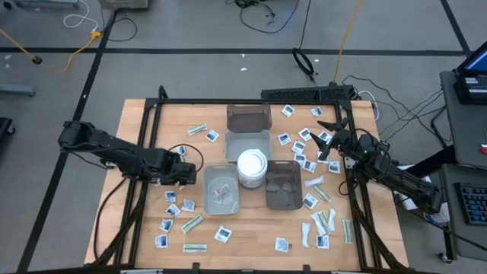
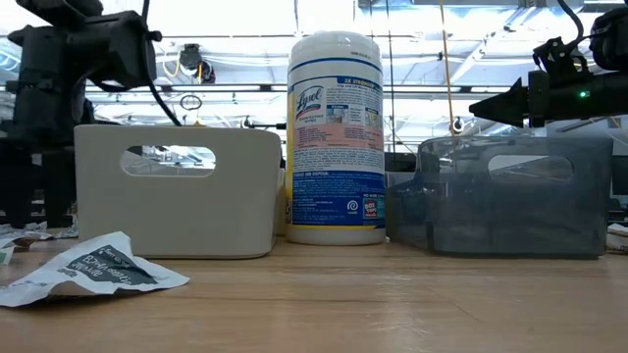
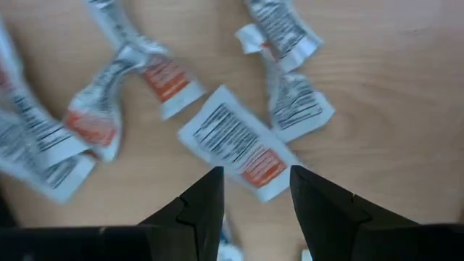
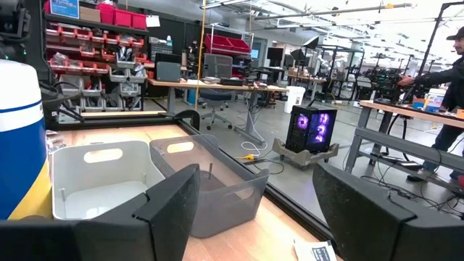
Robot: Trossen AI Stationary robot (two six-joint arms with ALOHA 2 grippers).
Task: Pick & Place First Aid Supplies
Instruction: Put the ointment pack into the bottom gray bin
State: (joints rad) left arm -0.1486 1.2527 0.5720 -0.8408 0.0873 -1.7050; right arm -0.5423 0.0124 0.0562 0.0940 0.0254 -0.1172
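First aid packets lie scattered flat on the wooden table (image 1: 251, 228), left (image 1: 173, 209) and right (image 1: 304, 152) of the trays. My left gripper (image 1: 179, 173) points down, just left of the near light grey tray (image 1: 207, 194). In the left wrist view it (image 3: 255, 177) stands open over a white packet (image 3: 235, 141) with black print and an orange patch; several more packets (image 3: 94, 123) lie around it. My right gripper (image 1: 326, 137) waits open and level above the table's right side, also seen in the right wrist view (image 4: 254, 181).
A round white tub (image 1: 252, 166) stands between four trays: a dark one (image 1: 249, 116) and a light grey one (image 1: 247, 143) behind it, the near grey tray and a dark one (image 1: 282, 186) in front. A black frame (image 1: 152, 137) runs along the table's sides.
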